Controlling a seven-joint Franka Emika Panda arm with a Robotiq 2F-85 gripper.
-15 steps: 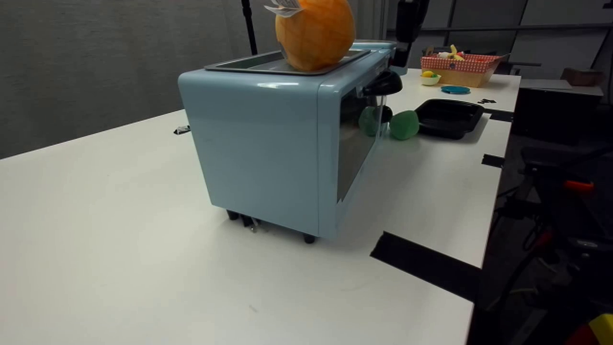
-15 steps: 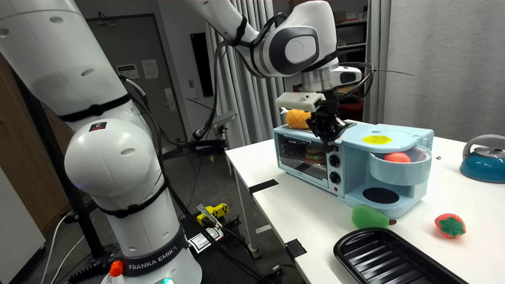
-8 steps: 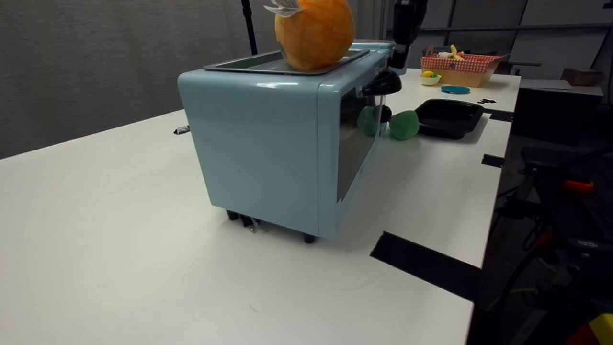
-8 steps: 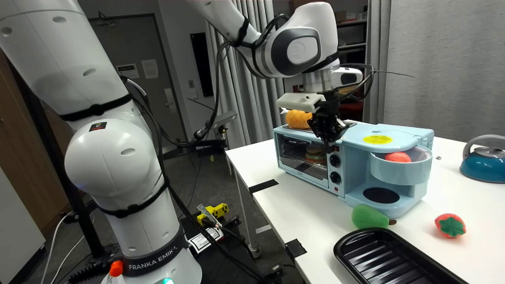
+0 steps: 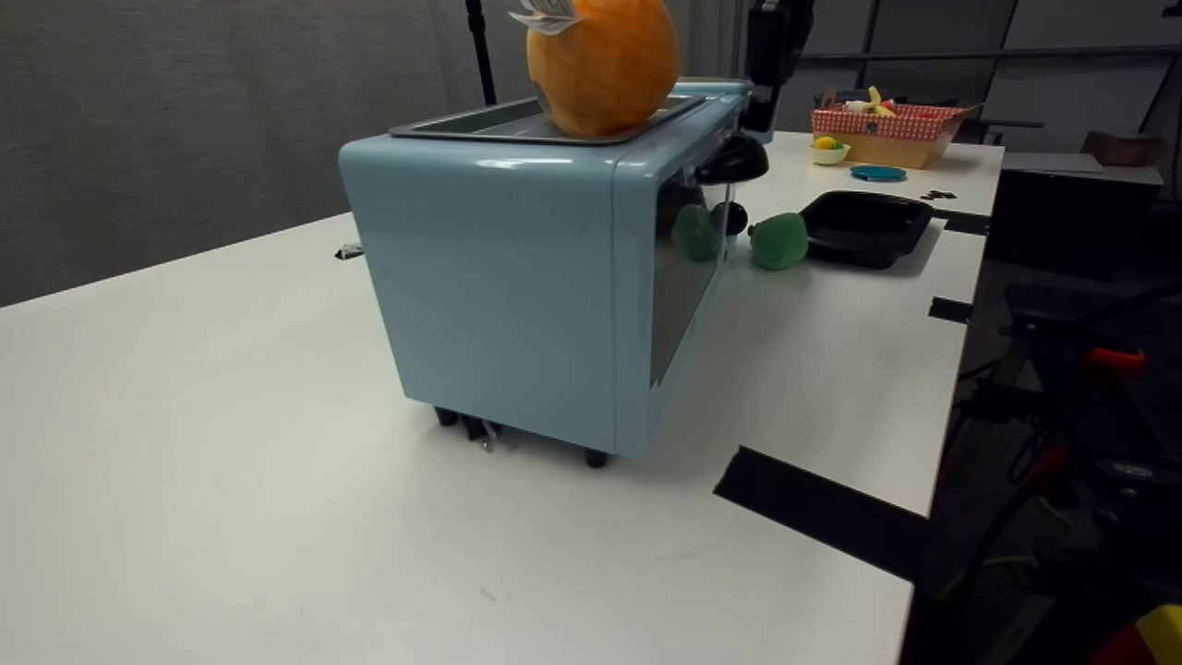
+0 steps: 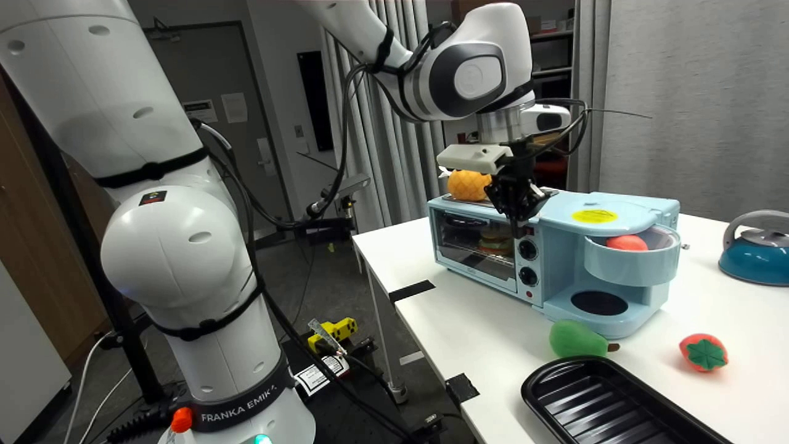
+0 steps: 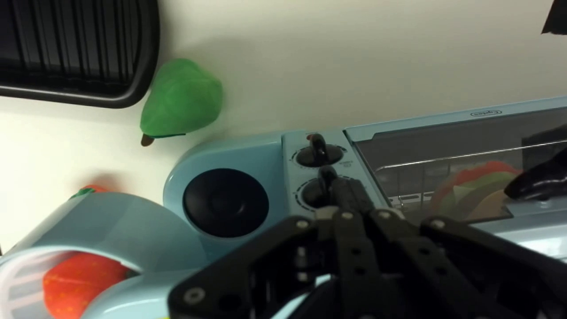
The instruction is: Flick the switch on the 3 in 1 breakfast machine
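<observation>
The 3 in 1 breakfast machine is a pale blue boxy appliance in both exterior views (image 5: 499, 286) (image 6: 558, 271), with an oven door and a panel with two black knobs (image 6: 528, 250). A small red switch (image 6: 528, 230) shows at the panel's top. In the wrist view the machine (image 7: 277, 155) lies below me and the fingers hide the switch. My gripper (image 6: 517, 230) points down at the panel's upper door-side edge, beside the switch. Its fingertips (image 7: 351, 190) are pressed together with nothing between them. It also shows dark in an exterior view (image 5: 761, 109). I cannot tell whether it touches the switch.
An orange toy (image 5: 600, 69) sits on the machine's top tray. A black door handle (image 5: 734, 160) sticks out. A green toy pear (image 6: 576, 339), black pan (image 6: 604, 394), toy strawberry (image 6: 704, 353) and blue kettle (image 6: 755, 259) stand on the white table.
My gripper has moved slightly toward the machine's coffee-cup end and toward the machine. The machine has shifted slightly the same way, with the orange toy on it. The gripper has stayed shut.
</observation>
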